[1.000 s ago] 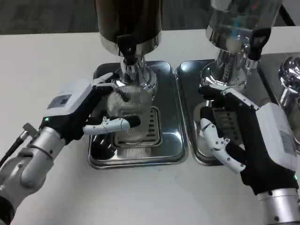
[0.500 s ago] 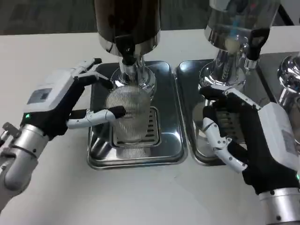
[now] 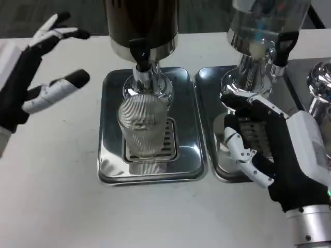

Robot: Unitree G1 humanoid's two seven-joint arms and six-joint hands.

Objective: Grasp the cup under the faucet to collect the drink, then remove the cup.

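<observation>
Head view showed the ribbed clear cup (image 3: 142, 126) standing upright on the slotted grate (image 3: 164, 140) of the left steel drip tray (image 3: 111, 170), its long axis vertical and its mouth turned up toward the black-handled faucet (image 3: 139, 58) of the dark dispenser (image 3: 141, 23) directly above. The cup sat near the middle of the tray, apart from the raised rim on every side, with bare tray floor to its left and in front. The left hand (image 3: 31, 77) was well off to the cup's left, above the white table (image 3: 62, 206) near the picture's left edge, fingers spread apart and holding nothing; open table lay between it and the tray's left rim. The right hand (image 3: 269, 150) hung over the second drip tray (image 3: 207, 103), just before the chrome base of the clear dispenser (image 3: 264, 26), its fingers apart and loosely bent with nothing in them. The two trays lay side by side, their rims nearly touching.
</observation>
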